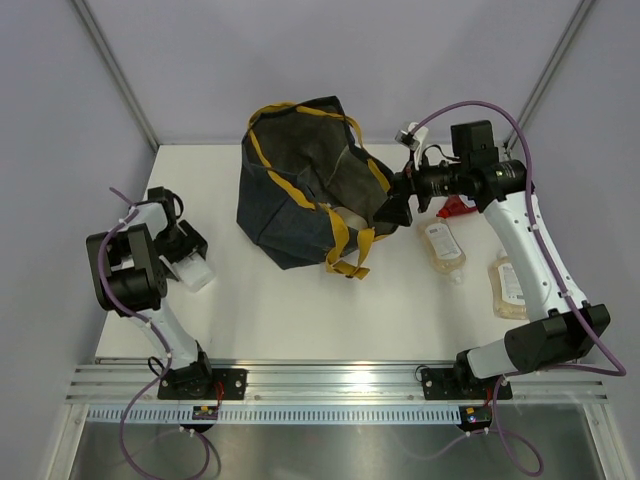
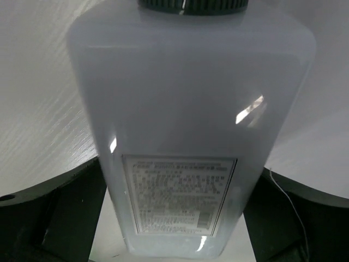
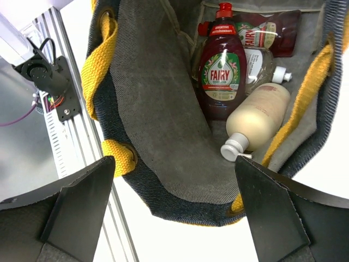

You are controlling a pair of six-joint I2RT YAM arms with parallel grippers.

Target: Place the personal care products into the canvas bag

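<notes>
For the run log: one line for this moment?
left gripper: closing on white bottle | right gripper: open at canvas bag mouth | two beige pouches on table

the canvas bag [image 3: 152, 109] gapes open, bottles [image 3: 221, 71] crowding only one end.

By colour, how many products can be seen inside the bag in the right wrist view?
Dark red: 2, the Fairy bottle and the Fairy pouch
Pale with white caps: 2, the beige bottle and the clear bottle
Total: 4 visible in the canvas bag
</notes>
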